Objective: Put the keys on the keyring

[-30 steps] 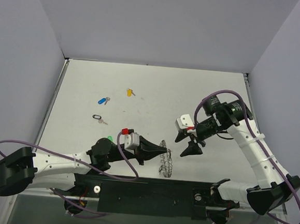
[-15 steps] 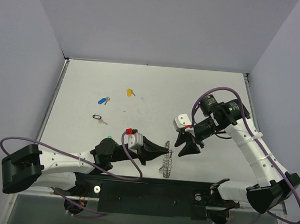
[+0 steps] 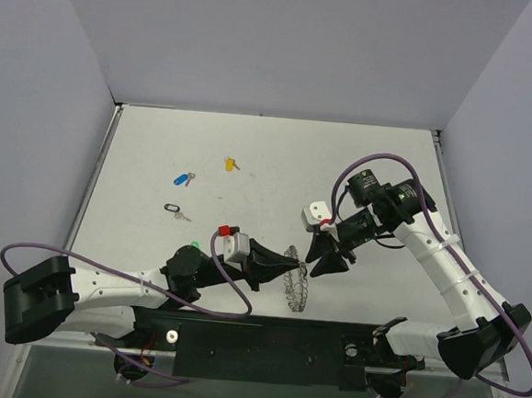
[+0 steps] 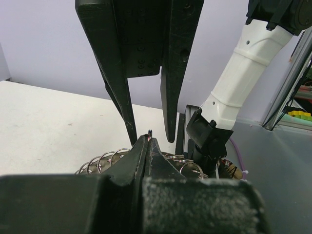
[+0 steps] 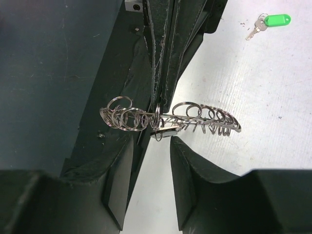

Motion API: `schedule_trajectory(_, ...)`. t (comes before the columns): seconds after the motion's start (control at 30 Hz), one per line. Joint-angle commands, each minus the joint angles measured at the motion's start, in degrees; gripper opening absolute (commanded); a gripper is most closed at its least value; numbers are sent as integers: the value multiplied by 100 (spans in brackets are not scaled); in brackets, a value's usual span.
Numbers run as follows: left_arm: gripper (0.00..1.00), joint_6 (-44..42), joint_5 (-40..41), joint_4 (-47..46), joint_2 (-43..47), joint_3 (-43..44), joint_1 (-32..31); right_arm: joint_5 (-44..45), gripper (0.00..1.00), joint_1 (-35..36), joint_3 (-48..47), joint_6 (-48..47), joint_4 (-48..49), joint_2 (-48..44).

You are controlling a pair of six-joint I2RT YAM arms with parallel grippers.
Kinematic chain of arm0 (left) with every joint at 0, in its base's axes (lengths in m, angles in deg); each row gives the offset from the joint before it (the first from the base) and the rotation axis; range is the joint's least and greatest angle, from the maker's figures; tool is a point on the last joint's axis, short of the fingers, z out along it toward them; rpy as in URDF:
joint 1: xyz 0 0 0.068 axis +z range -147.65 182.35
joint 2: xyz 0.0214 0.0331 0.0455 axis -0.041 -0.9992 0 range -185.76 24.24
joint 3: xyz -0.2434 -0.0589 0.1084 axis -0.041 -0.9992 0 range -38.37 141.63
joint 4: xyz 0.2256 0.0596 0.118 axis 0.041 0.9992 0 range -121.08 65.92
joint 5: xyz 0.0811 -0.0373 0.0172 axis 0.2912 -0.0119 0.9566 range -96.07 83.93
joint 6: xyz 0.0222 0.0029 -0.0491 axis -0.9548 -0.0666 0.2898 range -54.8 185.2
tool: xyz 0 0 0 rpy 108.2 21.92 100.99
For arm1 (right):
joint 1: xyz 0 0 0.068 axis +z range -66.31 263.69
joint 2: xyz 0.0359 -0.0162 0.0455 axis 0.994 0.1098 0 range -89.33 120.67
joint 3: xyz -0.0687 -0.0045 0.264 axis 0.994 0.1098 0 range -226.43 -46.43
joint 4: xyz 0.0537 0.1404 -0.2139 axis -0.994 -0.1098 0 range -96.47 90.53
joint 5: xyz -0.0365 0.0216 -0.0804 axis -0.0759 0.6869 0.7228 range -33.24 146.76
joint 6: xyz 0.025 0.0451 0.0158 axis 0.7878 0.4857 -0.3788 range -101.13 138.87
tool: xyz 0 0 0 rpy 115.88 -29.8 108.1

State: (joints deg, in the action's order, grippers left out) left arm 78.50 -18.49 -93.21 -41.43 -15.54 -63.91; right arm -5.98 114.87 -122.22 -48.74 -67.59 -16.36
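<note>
The left tool point(image 3: 289, 268) is clamped shut on a loop of the keyring point(image 3: 296, 291), near the front edge of the worktop point(image 3: 279, 154). The right tool point(image 3: 322, 259) is set narrowly parted astride that loop. The blue key point(image 3: 183, 179), yellow key point(image 3: 229, 164), black key point(image 3: 173, 209) and green key point(image 3: 194, 245) are seen lying farther left.

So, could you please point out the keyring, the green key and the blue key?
keyring point(image 3: 297, 292), top view, lower coils.
green key point(image 5: 276, 20), right wrist view, plastic cap.
blue key point(image 3: 182, 179), top view, plastic cap.
</note>
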Motion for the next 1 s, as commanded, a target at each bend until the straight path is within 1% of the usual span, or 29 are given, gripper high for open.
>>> schedule_trajectory(0.0, 0, 120, 91, -642, 1, 108, 34, -116, 31, 37, -76, 73, -61, 7)
schedule_trajectory(0.13, 0, 173, 144, -695, -69, 99, 34, -133, 28, 46, -94, 82, -61, 16)
schedule_trajectory(0.3, 0, 217, 135, -774, -139, 108, 34, -124, 21, 64, -111, 64, -70, 42)
schedule_trajectory(0.43, 0, 234, 161, -783, -157, 108, 34, -133, 12, 55, -112, 55, -70, 16)
schedule_trajectory(0.47, 0, 252, 170, -783, -157, 108, 34, -133, 6, 55, -103, 29, -61, 24)
schedule_trajectory(0.53, 0, 296, 170, -836, -157, 99, 34, -133, 0, 55, -103, 29, -61, -2)
schedule_trajectory(0.77, 0, 541, 390, -1169, -157, 2, 34, -116, 0, 55, -15, -6, -44, -107)
schedule_trajectory(0.83, 0, 699, 582, -1476, -200, -129, 34, -133, 0, 55, 29, 72, 26, -160)
schedule_trajectory(0.93, 0, 919, 829, -2380, -394, -270, 25, -195, 0, 64, 99, 169, 140, -186)
schedule_trajectory(0.97, 0, 990, 951, -2531, -507, -279, 25, -212, 0, 55, 117, 231, 184, -178)
